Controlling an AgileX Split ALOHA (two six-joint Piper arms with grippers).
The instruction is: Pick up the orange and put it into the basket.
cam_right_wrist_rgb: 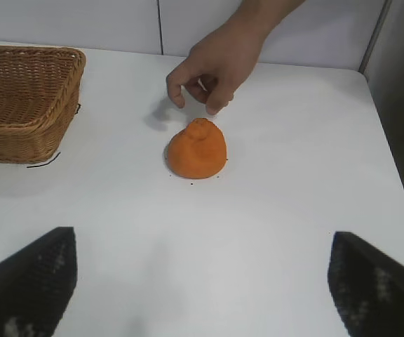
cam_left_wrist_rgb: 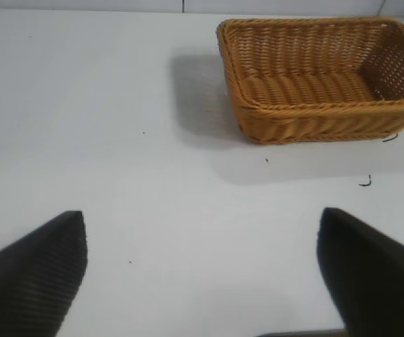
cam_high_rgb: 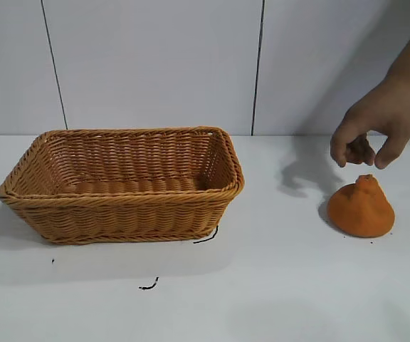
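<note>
On the white table (cam_high_rgb: 262, 285) we see the orange (cam_high_rgb: 361, 209) resting on its round bottom, knobby tip up, well apart from the basket (cam_high_rgb: 123, 187), which stands toward the exterior view's left. Just above the orange hangs a person's hand (cam_high_rgb: 373, 128), reaching down from the upper right with the forearm slanting in. Its fingers are curled downward, thumb and fingertips drawn loosely toward each other in a pinch that holds nothing; whether the tips brush the fruit's peak we cannot tell, though a thin gap seems to show in the right wrist view.

Our right gripper (cam_right_wrist_rgb: 202, 281) sits low over the table, aimed gently downward toward the orange, both dark fingers (cam_right_wrist_rgb: 30, 284) spread wide with bare table between them. Our left gripper (cam_left_wrist_rgb: 202, 274) is posed the same way on its own side, fingers (cam_left_wrist_rgb: 37, 274) equally splayed and gripping nothing, the basket ahead and off to one side. Neither arm shows in the exterior view.
</note>
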